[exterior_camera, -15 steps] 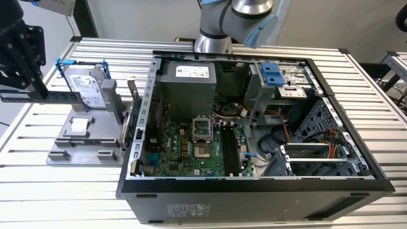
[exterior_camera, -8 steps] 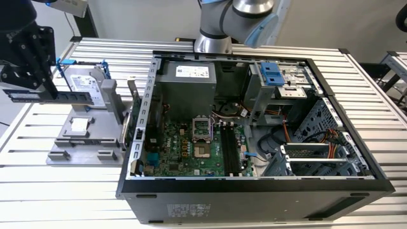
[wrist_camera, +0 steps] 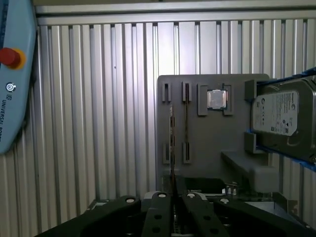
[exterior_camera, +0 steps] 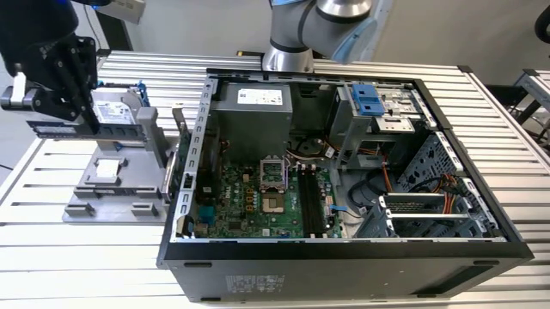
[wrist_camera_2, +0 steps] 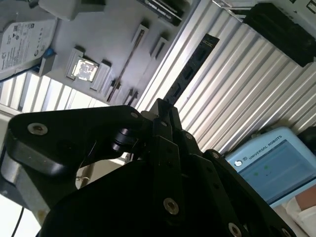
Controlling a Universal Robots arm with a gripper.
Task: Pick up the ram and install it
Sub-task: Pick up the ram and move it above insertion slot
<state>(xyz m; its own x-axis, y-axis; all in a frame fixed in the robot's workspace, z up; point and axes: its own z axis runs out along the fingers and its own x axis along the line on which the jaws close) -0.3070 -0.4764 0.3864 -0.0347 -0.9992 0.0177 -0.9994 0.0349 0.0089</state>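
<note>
One ram (exterior_camera: 56, 130) is gripped by the black pincer (exterior_camera: 89, 121), whose two fingers are pressed together on the stick's flat faces near its middle. In the exterior view the stick lies level and lengthwise. It is held in the air above the grey holder (exterior_camera: 129, 193) and in front of the hard drive (exterior_camera: 113, 111), which lies flat in that holder. Pincer and ram hang at about ten o'clock from the open computer case (exterior_camera: 344, 270), toward the exterior view's left. The holder sits on the slatted bench (exterior_camera: 51, 257) at nine o'clock of the case, just beside its wall. Inside the case the green main board (exterior_camera: 249, 199) lies flat, with two long black slots (exterior_camera: 311, 199) along its three o'clock side, well apart from the ram.

In the second wrist view the ram (wrist_camera_2: 190, 69) juts out from the pincer (wrist_camera_2: 162, 106) over the bench (wrist_camera_2: 237, 84), clear of the holder (wrist_camera_2: 108, 29). That holder carries a square processor (wrist_camera_2: 84, 69) and the hard drive (wrist_camera_2: 22, 39). A blue control tablet (wrist_camera_2: 269, 163) lies nearby.

In the first wrist view the ram (wrist_camera: 171, 143) appears edge-on as a thin line rising from the pincer (wrist_camera: 173, 196). It crosses the holder (wrist_camera: 207, 143) beside the holder's narrow grooves, with the processor (wrist_camera: 216, 98), hard drive (wrist_camera: 281, 118) and tablet (wrist_camera: 15, 74) around it.
</note>
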